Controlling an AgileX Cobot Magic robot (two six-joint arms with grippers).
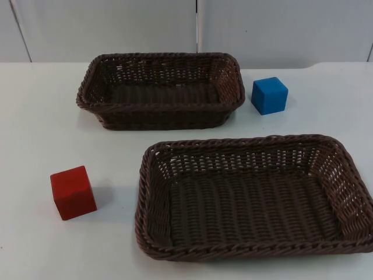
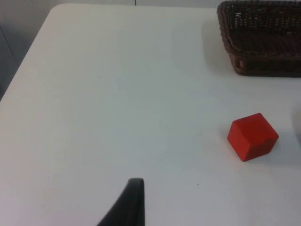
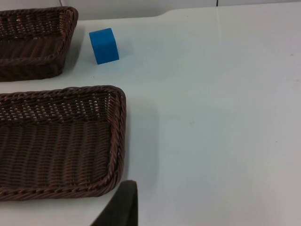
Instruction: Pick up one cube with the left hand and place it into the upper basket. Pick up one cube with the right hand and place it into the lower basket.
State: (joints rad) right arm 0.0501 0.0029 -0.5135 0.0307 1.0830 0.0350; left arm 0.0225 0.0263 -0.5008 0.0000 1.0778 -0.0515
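Observation:
A red cube sits on the white table at the front left, left of the lower basket. A blue cube stands at the back, just right of the upper basket. Both brown wicker baskets hold nothing. My left gripper hangs over bare table, well short of the red cube, with the upper basket beyond. My right gripper waits near the lower basket's corner. The blue cube lies far ahead, beside the upper basket.
The grey partition wall closes the table at the back. The table's left edge runs close to the left arm. Open white surface lies left of the red cube and right of the lower basket.

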